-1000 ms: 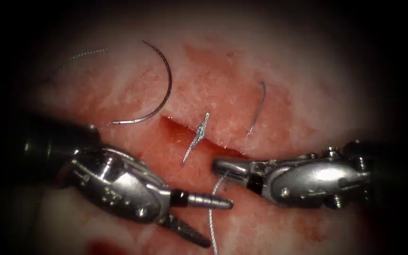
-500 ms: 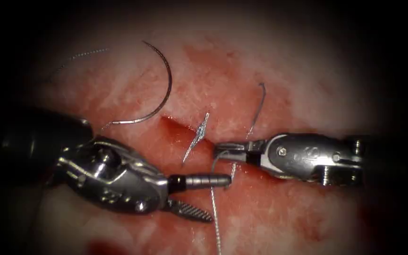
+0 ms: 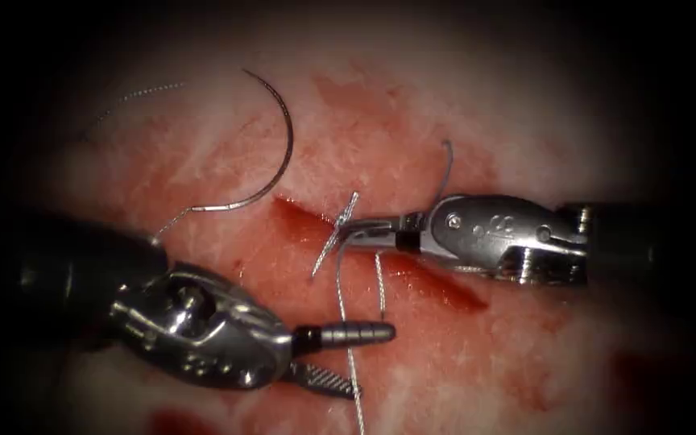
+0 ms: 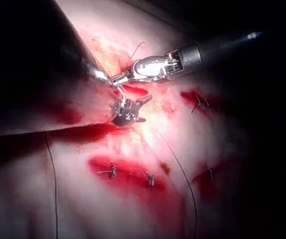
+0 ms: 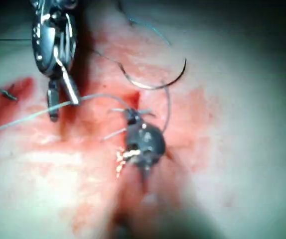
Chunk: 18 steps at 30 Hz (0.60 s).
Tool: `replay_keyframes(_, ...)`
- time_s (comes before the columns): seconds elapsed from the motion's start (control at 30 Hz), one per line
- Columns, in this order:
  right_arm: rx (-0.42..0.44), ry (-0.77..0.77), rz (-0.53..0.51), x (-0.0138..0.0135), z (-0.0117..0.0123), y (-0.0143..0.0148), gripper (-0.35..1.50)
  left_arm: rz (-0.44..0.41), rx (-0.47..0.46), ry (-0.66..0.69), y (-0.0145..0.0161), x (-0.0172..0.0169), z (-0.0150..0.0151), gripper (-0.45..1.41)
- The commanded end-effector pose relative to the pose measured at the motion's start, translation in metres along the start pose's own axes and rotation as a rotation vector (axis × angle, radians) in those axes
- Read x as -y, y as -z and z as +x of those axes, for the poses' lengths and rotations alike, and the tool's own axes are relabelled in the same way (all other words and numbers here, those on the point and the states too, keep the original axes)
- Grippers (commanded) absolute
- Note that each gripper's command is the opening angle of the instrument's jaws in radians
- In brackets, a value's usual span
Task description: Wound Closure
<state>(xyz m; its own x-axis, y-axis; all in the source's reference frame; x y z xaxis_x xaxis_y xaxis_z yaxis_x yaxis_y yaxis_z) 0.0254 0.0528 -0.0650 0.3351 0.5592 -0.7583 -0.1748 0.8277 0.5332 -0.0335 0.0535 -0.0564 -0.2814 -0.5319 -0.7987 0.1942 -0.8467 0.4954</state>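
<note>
The curved needle lies free on the tissue, up and left of the cut; its whole arc shows and no tool holds it. It also shows in the right wrist view as the needle. My right tool reaches in over the cut, jaws shut on the thread beside a stitch. The thread hangs down from there and runs between the open jaws of my left tool, which holds nothing. The left wrist view shows the right tool above my left tool.
A thread tail curls up above the right tool. More thread trails from the needle at the upper left. Red fluid pools near the lower edge. Several finished stitches sit in other cuts.
The right tool has moved up and left, from below the cut to the stitch, carrying the thread into a longer loop. The left tool stays low with jaws open. The needle has not moved.
</note>
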Motion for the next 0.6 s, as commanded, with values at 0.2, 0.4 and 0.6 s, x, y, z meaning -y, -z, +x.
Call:
replay_keyframes(0.2,0.002,-0.009,-0.011,-0.0003,-0.0002,-0.0005,-0.35,-0.036,-0.016,-0.016,-0.001,-0.0015,0.0001,0.73)
replay_keyframes(0.4,0.0,-0.028,-0.018,-0.0009,-0.0007,-0.0005,-0.35,-0.038,-0.033,-0.059,-0.0019,-0.0018,0.0018,0.73)
replay_keyframes(0.6,0.001,-0.028,-0.022,-0.0009,-0.0007,-0.0003,-0.35,-0.052,-0.069,-0.076,-0.0018,-0.0018,0.0022,0.67)
